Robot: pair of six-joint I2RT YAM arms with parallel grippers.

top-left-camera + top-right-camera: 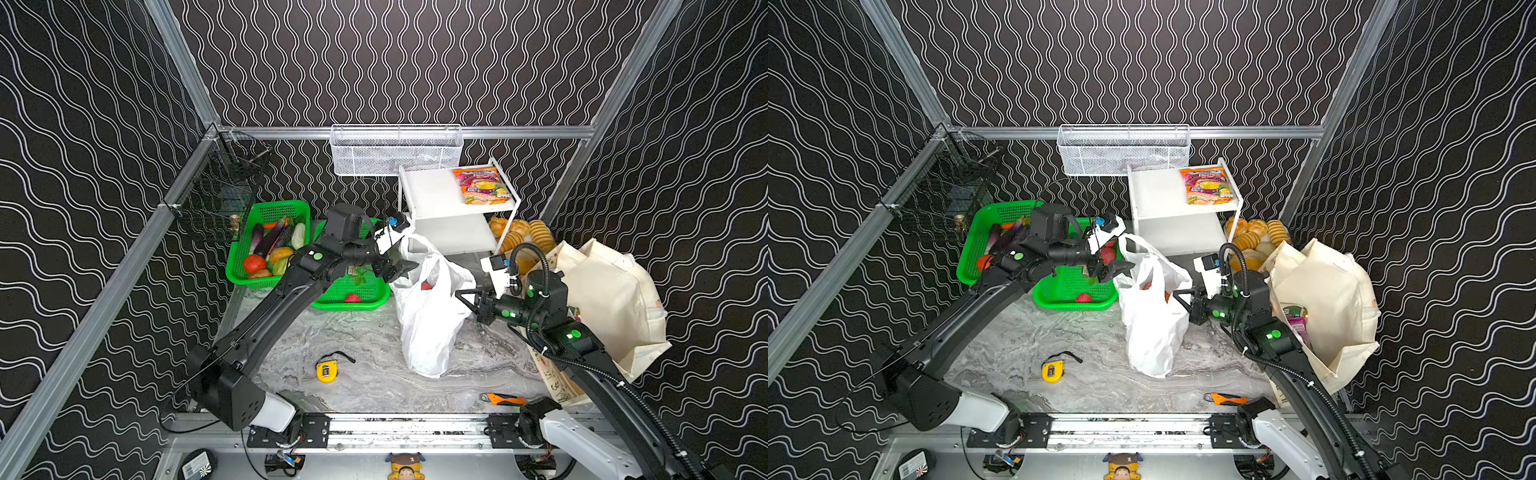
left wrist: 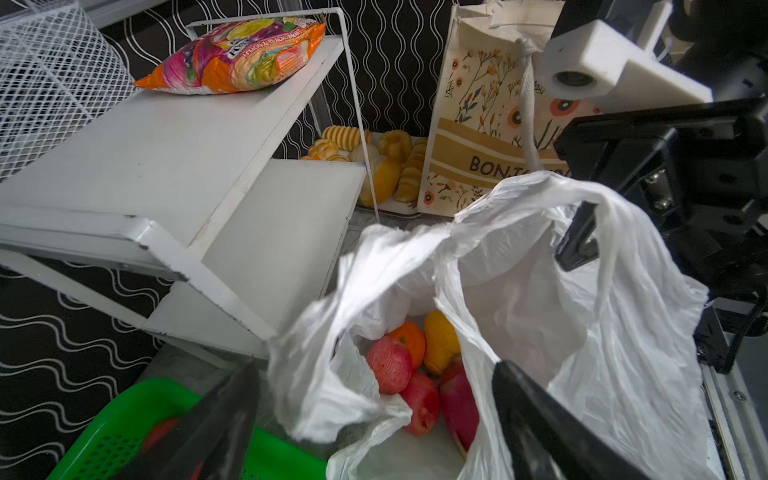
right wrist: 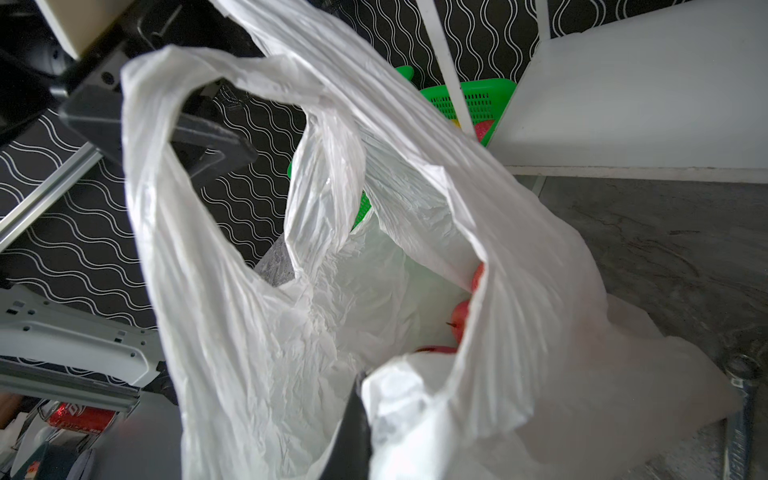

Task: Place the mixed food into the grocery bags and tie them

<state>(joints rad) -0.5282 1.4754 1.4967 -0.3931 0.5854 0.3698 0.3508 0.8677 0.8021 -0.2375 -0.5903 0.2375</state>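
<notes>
White plastic bag (image 1: 428,328) stands on the marble tabletop (image 1: 353,345) in both top views, between the two grippers. Left gripper (image 1: 409,266), jaws spread wide, sits at the bag's upper left rim, above the green basket (image 1: 353,306). Right gripper (image 1: 460,294), jaws closed, meets the bag's right handle. Cream tote (image 1: 606,299) stands beyond the right arm, well apart from the left gripper.

Left wrist view: fingers (image 2: 536,415) stand wide apart, with the bag's near handle (image 2: 316,332) and open mouth between them. Toy fruits (image 2: 415,365) lie inside the bag. The far handle loops around the closed tips of the right gripper (image 2: 577,237).

Right wrist view: the bag (image 3: 257,332) fills the frame. Plastic lies against the one finger (image 3: 349,436) showing; whether it is pinched cannot be told. The left gripper (image 3: 208,141) shows through the far handle loop.
</notes>
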